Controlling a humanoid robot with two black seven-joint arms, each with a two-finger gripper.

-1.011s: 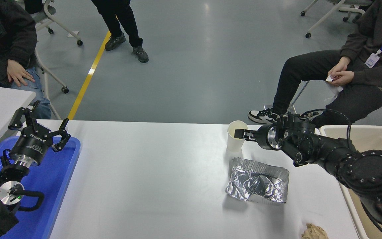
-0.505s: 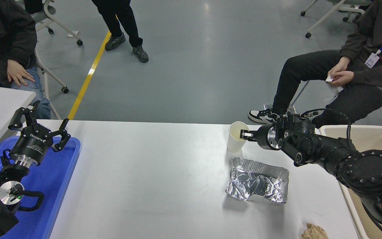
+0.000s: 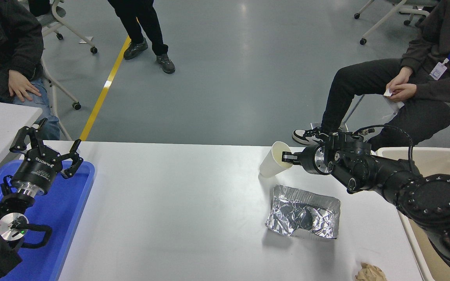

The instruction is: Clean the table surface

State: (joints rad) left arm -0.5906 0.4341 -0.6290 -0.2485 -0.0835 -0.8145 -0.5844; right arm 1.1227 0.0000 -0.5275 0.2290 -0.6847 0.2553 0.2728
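While pinched shut on the rim of the paper cup (image 3: 271, 164), right tool (image 3: 286, 157) tipping it rightward off the white surface (image 3: 178, 203), likely for binning.

Right gripper (image 3: 286, 157) reaching left, pinched on paper cup (image 3: 272, 165) rim, tilting it. Left gripper (image 3: 45, 148) parked well left of cup, fingers spread.
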